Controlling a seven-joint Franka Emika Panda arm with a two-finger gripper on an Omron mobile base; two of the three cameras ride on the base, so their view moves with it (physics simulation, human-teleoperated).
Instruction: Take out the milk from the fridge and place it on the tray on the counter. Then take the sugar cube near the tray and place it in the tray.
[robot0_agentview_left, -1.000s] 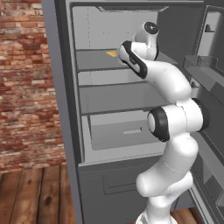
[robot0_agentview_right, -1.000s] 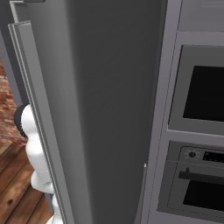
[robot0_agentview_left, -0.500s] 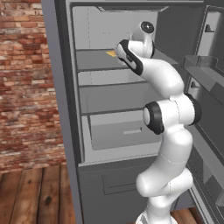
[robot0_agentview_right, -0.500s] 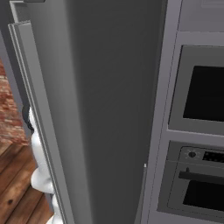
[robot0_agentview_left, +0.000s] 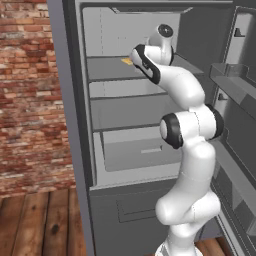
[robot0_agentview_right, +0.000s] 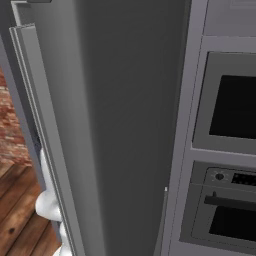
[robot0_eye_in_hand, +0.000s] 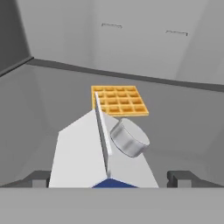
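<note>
milk (robot0_eye_in_hand: 94, 153): on fridge (robot0_agentview_left: 130, 115) upper shelf, just before the waffle (robot0_eye_in_hand: 119, 100)
jaws: gripper (robot0_eye_in_hand: 109, 178) released, tips straddling the carton
step: centre, clamp below gable, lift clear without clipping the waffle

We see the arm (robot0_agentview_left: 187, 150) reaching into the open fridge (robot0_agentview_left: 130, 130), its wrist at the top shelf beside a yellow item (robot0_agentview_left: 126, 61).

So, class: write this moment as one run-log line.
phase: reach into fridge | gripper: open, straddling milk | milk: on shelf, not lifted | behind it: waffle
</note>
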